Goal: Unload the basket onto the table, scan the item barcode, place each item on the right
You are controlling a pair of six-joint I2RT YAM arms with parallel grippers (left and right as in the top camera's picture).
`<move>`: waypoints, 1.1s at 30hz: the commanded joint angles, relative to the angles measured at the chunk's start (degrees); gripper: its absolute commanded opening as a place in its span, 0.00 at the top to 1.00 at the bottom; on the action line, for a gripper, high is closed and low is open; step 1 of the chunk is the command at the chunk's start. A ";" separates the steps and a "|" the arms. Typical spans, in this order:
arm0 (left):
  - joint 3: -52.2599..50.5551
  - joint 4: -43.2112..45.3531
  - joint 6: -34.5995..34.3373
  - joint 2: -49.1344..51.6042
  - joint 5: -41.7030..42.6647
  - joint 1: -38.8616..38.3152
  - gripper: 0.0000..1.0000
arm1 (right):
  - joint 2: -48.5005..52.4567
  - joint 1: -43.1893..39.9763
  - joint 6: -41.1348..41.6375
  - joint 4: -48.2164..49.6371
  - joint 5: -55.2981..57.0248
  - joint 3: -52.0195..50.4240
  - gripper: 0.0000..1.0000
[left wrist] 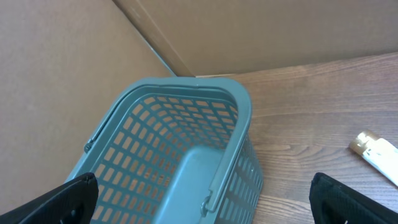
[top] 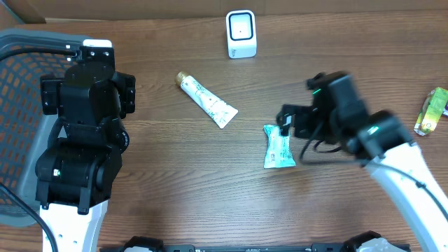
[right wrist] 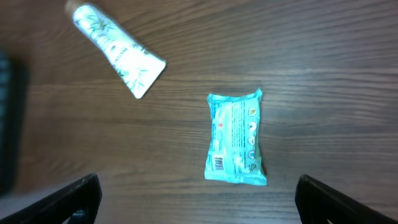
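The item, a teal packet (top: pixel 278 147), lies flat on the wooden table with its printed back up. In the right wrist view the packet (right wrist: pixel 235 138) shows a small barcode (right wrist: pixel 218 163) at its lower left corner. My right gripper (right wrist: pixel 199 202) hovers above the packet's far end, open, with nothing between its fingers (right wrist: pixel 78 198); in the overhead view the right gripper (top: pixel 288 120) is just above the packet's top edge. The white scanner (top: pixel 241 33) stands at the back of the table. My left gripper (left wrist: pixel 202 199) is open over the basket and holds nothing.
A teal plastic basket (left wrist: pixel 180 124) sits at the far left under the left arm, beside a cardboard wall. A white tube (top: pixel 206 100) lies slanted left of the packet, and the tube (right wrist: pixel 118 55) also shows in the right wrist view. A green packet (top: pixel 431 110) lies at the right edge.
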 commanded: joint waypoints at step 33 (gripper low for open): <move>0.11 0.24 0.46 0.11 0.09 -0.02 0.00 | 42.34 -24.06 -37.42 7.23 -41.59 -3.54 0.00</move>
